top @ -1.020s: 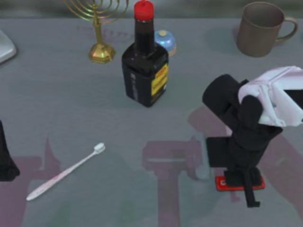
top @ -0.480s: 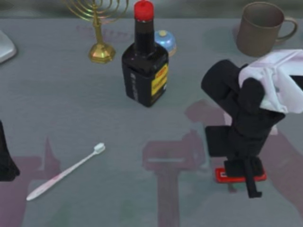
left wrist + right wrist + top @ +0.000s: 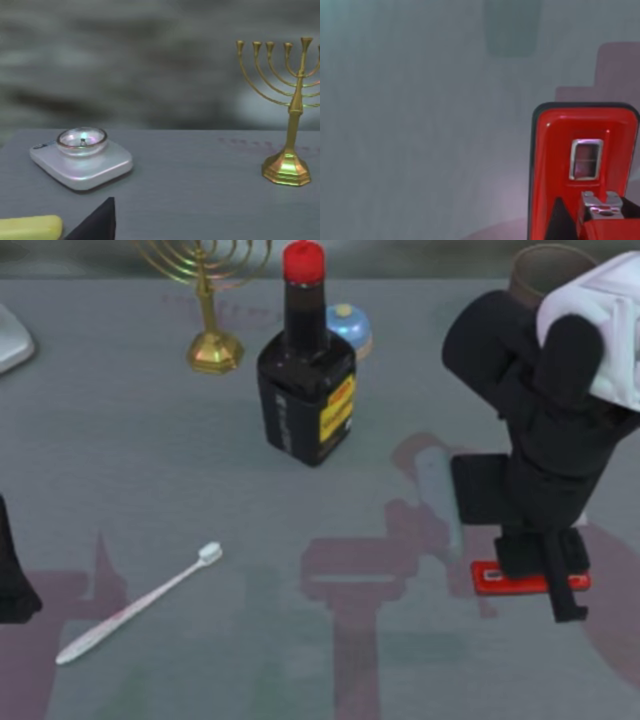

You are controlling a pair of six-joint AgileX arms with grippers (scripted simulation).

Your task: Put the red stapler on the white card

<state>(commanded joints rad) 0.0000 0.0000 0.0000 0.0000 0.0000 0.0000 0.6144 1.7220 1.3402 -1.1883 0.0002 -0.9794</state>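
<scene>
My right gripper (image 3: pixel 540 580) hangs over the table's right side, shut on the red stapler (image 3: pixel 495 580). The stapler lies level, its long side across the table. In the right wrist view the stapler's red base (image 3: pixel 580 150) with a small metal plate fills the corner, and two dark fingertips sit against it. Only a sliver of the white card shows in the top view, just right of my right gripper; the right arm covers much of the table there. My left gripper (image 3: pixel 10 585) stays parked at the table's left edge.
A dark sauce bottle (image 3: pixel 305 380) with a red cap stands at the back middle, a blue bell (image 3: pixel 350 328) behind it. A gold candelabrum (image 3: pixel 210 300), a white scale (image 3: pixel 82 160), a half-hidden mug (image 3: pixel 540 265) and a toothbrush (image 3: pixel 140 605) are also there.
My right gripper has carried the red stapler to the right and farther from the table's front edge. The arm now covers most of the mug. The left arm has not moved.
</scene>
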